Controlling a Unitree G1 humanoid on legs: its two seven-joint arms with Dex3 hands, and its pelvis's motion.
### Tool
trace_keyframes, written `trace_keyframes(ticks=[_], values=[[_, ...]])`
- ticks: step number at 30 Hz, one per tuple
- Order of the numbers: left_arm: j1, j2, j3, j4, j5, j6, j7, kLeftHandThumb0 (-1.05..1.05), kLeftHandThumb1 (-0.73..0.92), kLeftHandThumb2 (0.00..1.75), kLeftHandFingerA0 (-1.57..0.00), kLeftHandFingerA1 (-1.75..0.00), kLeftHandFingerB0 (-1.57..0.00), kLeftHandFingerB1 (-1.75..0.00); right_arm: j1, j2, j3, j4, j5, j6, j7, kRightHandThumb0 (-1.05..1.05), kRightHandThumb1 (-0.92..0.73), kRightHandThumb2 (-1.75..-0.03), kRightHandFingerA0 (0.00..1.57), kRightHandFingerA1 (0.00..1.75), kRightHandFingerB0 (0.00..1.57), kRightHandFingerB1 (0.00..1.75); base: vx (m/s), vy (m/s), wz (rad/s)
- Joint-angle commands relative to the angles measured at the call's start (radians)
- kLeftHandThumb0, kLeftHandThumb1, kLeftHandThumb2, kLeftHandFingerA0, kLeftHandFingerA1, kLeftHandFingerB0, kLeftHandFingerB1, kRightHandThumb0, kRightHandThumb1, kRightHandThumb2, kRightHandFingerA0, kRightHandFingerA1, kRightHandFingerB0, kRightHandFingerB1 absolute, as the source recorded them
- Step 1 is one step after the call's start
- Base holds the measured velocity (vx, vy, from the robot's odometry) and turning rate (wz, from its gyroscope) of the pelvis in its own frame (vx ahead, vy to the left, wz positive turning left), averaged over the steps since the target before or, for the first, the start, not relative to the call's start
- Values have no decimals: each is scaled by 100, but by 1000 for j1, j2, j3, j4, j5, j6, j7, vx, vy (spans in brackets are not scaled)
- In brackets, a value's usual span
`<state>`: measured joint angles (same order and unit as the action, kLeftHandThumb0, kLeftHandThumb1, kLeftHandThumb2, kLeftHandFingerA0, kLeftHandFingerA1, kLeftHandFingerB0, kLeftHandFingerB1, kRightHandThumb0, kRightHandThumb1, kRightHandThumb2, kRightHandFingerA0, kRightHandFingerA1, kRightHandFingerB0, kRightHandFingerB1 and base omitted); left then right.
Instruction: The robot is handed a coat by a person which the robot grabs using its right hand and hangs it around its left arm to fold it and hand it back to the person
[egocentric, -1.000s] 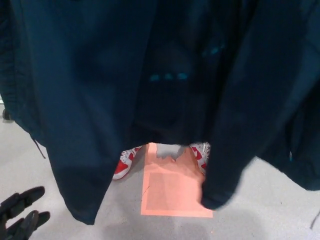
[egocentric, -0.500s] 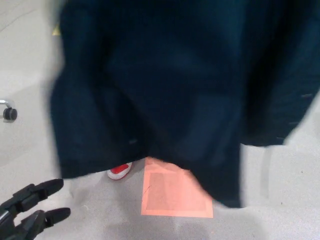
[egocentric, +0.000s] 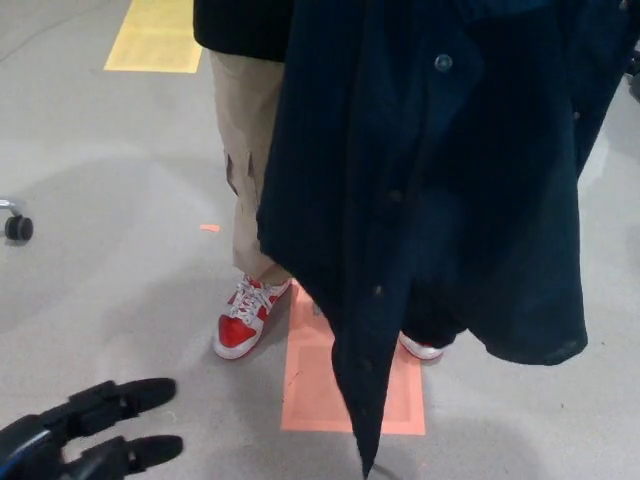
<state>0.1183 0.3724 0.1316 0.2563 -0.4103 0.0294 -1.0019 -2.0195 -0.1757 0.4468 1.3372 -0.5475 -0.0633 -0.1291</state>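
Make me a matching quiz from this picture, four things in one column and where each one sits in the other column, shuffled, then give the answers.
1. coat
2. red and white shoe
3. left hand
4. caster wheel

A. at the picture's left edge
B. bottom-left corner
C. hanging, upper right
D. on the floor beside the orange patch

Pairs: 1-C, 2-D, 3-B, 4-A

This looks like a lab or workshop hall. The smooth grey floor (egocentric: 100, 180) has a yellow painted patch (egocentric: 155, 35) at the upper left, an orange square (egocentric: 305, 392) at lower centre and a small orange tape mark (egocentric: 209, 228) left of centre. A caster (egocentric: 17, 228) shows at the left edge.
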Motion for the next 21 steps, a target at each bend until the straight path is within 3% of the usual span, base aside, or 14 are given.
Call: trace_keyframes(ticks=[1, 2, 6, 7, 9, 10, 11, 14, 15, 16, 17, 18, 20, 21], values=[[-36, -4, -64, -51, -19, 54, -46, -36, 55, 111, -1, -49, 0, -47, -43, 76, -50, -21, 33, -29, 34, -37, -82, -64, 117, 79, 104, 79, 0, 0, 0], [-53, -20, -96, -77, -10, 61, -35, -36, 55, 111, -1, -49, 0, -47, -36, 106, -59, -26, 36, -45, 39, -39, -82, -65, 108, 119, 100, 97, 0, 0, 0], [-87, -67, -175, -141, 27, 71, 25, -37, 54, 110, 0, -48, 0, -48, -21, 167, -64, -37, 25, -70, 37, -26, -69, -60, 87, 156, 73, 132, 0, 0, 0], [-98, -78, -190, -151, 29, 80, 37, -37, 54, 110, 0, -48, 0, -48, -21, 178, -67, -37, 26, -71, 44, -24, -67, -62, 92, 143, 84, 104, 0, 0, 0], [-122, -97, -216, -164, 31, 92, 52, -37, 55, 111, 0, -48, 0, -48, -21, 194, -73, -37, 25, -76, 54, -24, -68, -60, 89, 148, 82, 103, 0, 0, 0], [-145, -112, -240, -177, 43, 107, 71, -37, 54, 111, 0, -48, 0, -48, -26, 207, -77, -36, 27, -67, 67, -28, -70, -61, 98, 121, 90, 67, 0, 0, 0], [-162, -127, -267, -201, 47, 143, 91, -38, 53, 110, 0, -49, 0, -49, -23, 224, -80, -35, 28, -63, 64, -31, -81, -63, 104, 96, 92, 66, 0, 0, 0], [-197, -154, -313, -208, 51, 166, 105, -38, 55, 111, -1, -49, 0, -50, -21, 253, -89, -33, 31, -60, 73, -35, -86, -65, 99, 103, 86, 84, 0, 0, 0], [-206, -157, -322, -206, 48, 176, 105, -73, 89, 66, -15, -38, -9, -28, -19, 259, -92, -32, 32, -62, 74, -35, -85, -65, 99, 116, 86, 84, 0, 0, 0], [-215, -165, -335, -200, 44, 188, 104, -76, 72, 99, -10, -46, -4, -39, -15, 264, -89, -32, 27, -61, 74, -34, -83, -65, 106, 97, 90, 72, 0, 0, 0], [-222, -174, -349, -192, 41, 199, 102, -76, 72, 99, -10, -46, -4, -39, -10, 267, -83, -32, 19, -59, 73, -34, -83, -65, 106, 97, 90, 72, 0, 0, 0], [-237, -183, -360, -188, 42, 217, 113, -37, 55, 111, 0, -49, 0, -49, -8, 273, -84, -32, 19, -62, 77, -34, -82, -64, 109, 92, 92, 72, 0, 0, 0], [-279, -212, -385, -163, 50, 234, 126, -37, 54, 110, 0, -49, 0, -48, -5, 292, -73, -33, 9, -72, 75, -31, -77, -62, 108, 82, 93, 72, 0, 0, 0], [-286, -218, -387, -158, 50, 240, 131, -37, 54, 110, 0, -49, 0, -48, -5, 296, -72, -34, 8, -73, 74, -31, -77, -63, 101, 104, 89, 84, 0, 0, 0]])
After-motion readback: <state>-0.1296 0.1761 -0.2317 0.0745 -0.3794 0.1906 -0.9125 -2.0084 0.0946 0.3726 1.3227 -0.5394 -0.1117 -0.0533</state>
